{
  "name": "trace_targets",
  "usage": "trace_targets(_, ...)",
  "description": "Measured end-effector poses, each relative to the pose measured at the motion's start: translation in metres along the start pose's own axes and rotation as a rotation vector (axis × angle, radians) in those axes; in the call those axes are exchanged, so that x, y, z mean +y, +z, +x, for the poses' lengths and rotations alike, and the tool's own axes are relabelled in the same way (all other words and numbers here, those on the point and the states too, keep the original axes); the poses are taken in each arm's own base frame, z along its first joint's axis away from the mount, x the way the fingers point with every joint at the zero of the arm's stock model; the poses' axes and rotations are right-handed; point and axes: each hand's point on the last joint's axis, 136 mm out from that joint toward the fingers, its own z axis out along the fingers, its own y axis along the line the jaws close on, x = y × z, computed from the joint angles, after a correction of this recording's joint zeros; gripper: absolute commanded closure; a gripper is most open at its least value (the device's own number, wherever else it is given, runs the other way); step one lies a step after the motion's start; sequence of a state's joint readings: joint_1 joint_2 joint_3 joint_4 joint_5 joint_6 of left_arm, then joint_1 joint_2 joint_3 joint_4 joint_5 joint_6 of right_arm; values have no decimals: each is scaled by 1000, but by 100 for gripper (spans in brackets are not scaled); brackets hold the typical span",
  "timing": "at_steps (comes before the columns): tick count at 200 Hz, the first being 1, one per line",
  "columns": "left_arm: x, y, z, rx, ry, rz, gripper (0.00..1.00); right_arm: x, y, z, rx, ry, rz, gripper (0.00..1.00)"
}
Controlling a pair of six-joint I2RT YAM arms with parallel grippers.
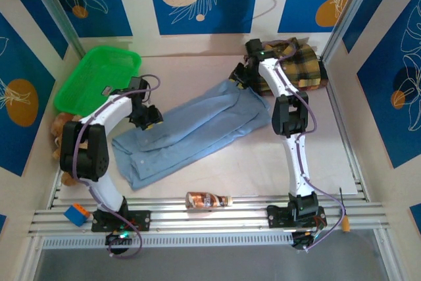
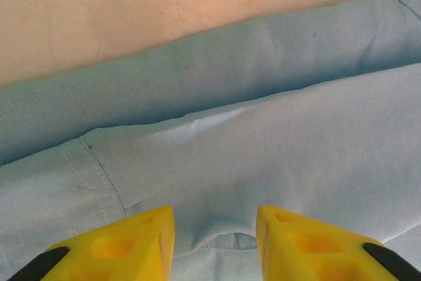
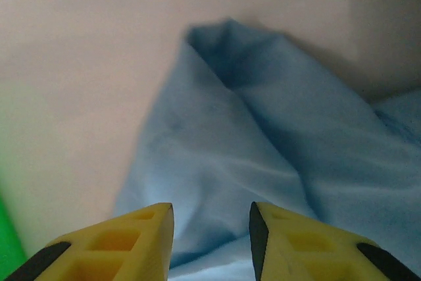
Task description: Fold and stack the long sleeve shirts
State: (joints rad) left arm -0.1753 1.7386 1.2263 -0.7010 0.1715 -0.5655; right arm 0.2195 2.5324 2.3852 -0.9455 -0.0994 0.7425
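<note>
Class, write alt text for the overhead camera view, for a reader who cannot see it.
A plain light blue cloth shirt lies diagonally across the table, the left gripper over its left part, the right gripper at its far end. A yellow-and-brown plaid flannel shirt sits bunched at far right, a green plastic basket at far left.

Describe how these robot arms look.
The left arm and right arm have white tubular links, black joint blocks and thin purple cables. The left end effector and right end effector each carry two yellow hollowed fingers, black-backed.
</note>
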Motion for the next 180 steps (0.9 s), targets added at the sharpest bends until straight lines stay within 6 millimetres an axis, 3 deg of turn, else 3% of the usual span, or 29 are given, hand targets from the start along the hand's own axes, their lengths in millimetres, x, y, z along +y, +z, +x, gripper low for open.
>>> trace_targets(40,11,9,12,31,-9,-30,62,-29,16,25,67,-3,74,63)
trace_targets(74,21,16,22,56,-15,-56,62,-45,14,39,92,2,99,63)
trace_targets(112,26,19,27,68,-19,-70,62,-46,1,43,77,-12,84,87)
trace_targets(159,31,22,32,75,-23,-85,62,-48,-9,44,64,-7,62,100)
trace_targets(180,36,24,35,84,-32,-92,62,-54,-11,47,73,7,59,100)
